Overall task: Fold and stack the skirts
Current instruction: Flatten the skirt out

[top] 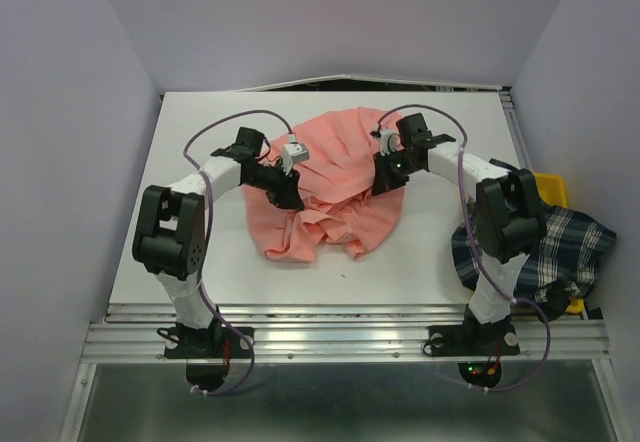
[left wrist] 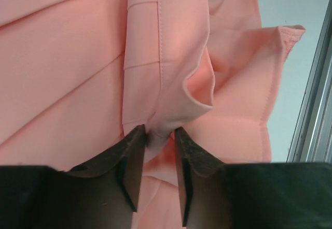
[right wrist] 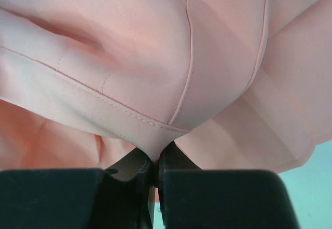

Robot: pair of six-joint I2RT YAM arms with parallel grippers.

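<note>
The salmon-pink pleated skirt [top: 340, 162] lies bunched in the middle of the white table [top: 200, 142]. My left gripper [top: 292, 200] is at its left side, partly open around a fold of the pink cloth [left wrist: 176, 58], which sits between the fingertips of that gripper [left wrist: 160, 131]. My right gripper [top: 383, 184] is at the skirt's right side. In the right wrist view that gripper [right wrist: 155, 159] is shut tight on a stitched hem of the pink skirt [right wrist: 155, 58]. The navy-green plaid skirt [top: 565, 252] hangs crumpled over the yellow bin at the right, off the table.
The yellow bin [top: 553, 187] stands beside the table's right edge, behind the right arm's elbow. Metal rails [top: 350, 337] run along the near edge by the arm bases. Grey walls enclose the table on three sides.
</note>
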